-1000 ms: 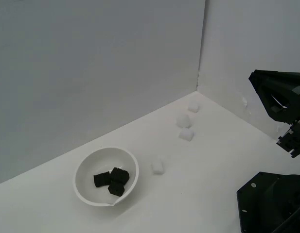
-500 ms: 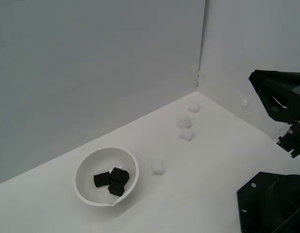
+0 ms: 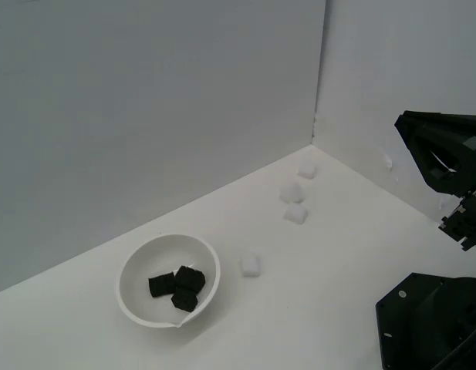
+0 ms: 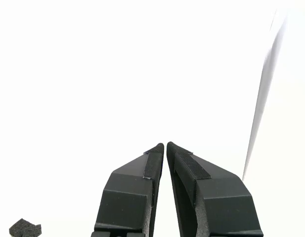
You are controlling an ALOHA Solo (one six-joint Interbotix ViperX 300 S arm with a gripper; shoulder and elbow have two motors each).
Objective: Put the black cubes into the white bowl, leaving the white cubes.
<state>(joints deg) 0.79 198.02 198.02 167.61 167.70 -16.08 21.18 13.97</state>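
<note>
Matte black, all three small cubes (image 3: 177, 286) lie together inside the round glossy white bowl (image 3: 134, 264) toward the bench's near edge, so the empty, pinched-together hand (image 4: 165, 144) should simply stay clear of the four translucent white cubes (image 3: 251, 265) toward the far corner.

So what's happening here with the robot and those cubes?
Nothing is being handled right now. Three black cubes sit inside the white bowl, and four white cubes lie on the white surface beyond it. The gripper is shut and empty, and the arm sits off at the exterior view's right, away from the bowl.
</note>
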